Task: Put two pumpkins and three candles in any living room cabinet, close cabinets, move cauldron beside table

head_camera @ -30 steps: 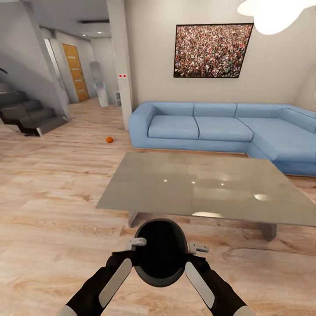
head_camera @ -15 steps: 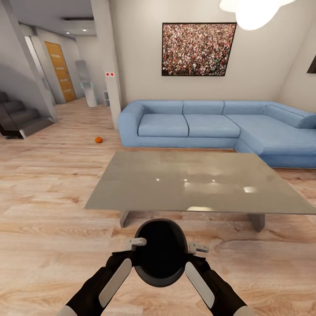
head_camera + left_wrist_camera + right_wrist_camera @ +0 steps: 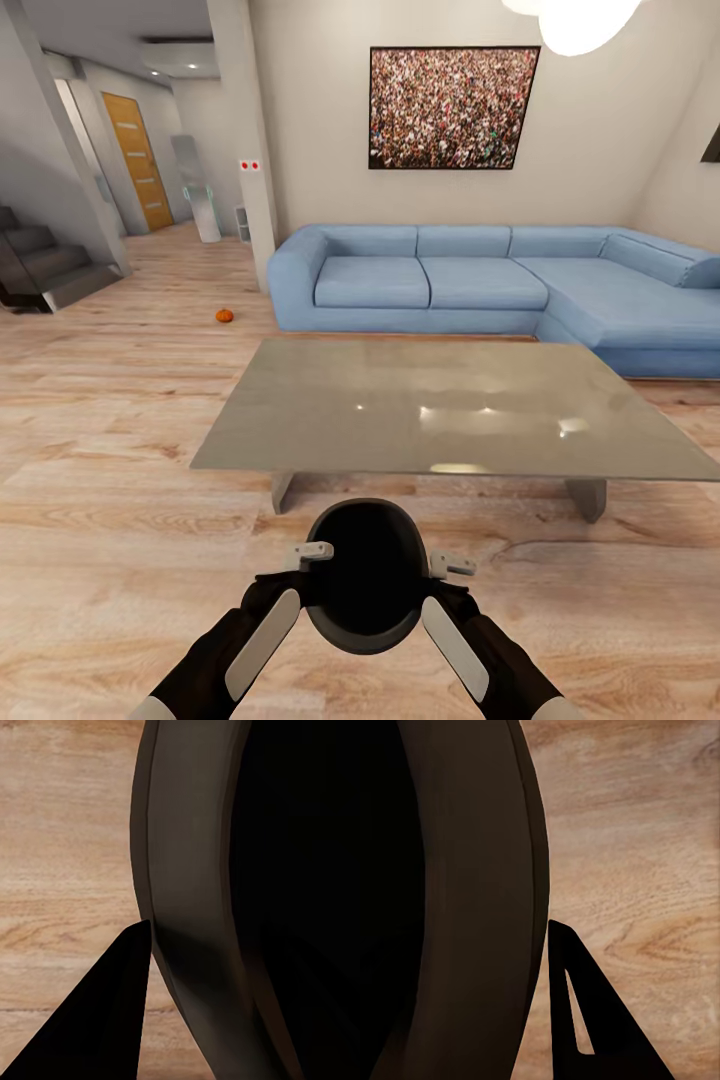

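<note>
between both claws, cauldron (image 3: 365,575)

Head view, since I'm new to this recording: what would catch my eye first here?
The black cauldron at the bottom centre, carried between the left claw and right claw, just short of the near edge of the big grey table. Behind the table runs a long blue corner sofa under a speckled wall picture. A small orange pumpkin lies on the wood floor left of the sofa.
</note>
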`<state>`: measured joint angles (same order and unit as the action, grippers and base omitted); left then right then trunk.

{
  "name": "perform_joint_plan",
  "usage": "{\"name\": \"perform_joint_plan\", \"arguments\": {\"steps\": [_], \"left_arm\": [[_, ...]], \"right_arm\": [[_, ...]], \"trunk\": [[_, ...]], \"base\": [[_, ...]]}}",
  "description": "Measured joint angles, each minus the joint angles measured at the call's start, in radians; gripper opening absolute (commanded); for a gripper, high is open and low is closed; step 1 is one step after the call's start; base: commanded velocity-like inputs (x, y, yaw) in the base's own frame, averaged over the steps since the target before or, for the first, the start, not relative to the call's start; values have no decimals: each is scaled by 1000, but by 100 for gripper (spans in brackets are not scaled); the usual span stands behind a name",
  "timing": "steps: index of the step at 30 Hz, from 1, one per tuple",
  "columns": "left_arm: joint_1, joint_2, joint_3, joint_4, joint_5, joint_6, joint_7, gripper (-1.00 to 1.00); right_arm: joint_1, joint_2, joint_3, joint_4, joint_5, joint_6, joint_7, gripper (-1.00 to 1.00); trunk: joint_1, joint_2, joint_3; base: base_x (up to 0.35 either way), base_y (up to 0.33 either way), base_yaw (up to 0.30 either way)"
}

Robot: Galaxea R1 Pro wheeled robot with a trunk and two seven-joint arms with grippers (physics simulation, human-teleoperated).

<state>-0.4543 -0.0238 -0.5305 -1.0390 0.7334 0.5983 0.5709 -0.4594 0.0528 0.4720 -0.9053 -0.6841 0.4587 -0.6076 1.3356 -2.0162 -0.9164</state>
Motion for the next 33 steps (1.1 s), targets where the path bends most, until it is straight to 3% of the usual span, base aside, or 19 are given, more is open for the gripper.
{"name": "perform_joint_plan", "arguments": {"steps": [33], "left_arm": [[0,0,-1,0,-1,0,0,-100]], "right_arm": [[0,-1,2,0,-1,-1,0,-100]], "trunk": [[127,-231,-103]], "base": [[0,0,0]]}}
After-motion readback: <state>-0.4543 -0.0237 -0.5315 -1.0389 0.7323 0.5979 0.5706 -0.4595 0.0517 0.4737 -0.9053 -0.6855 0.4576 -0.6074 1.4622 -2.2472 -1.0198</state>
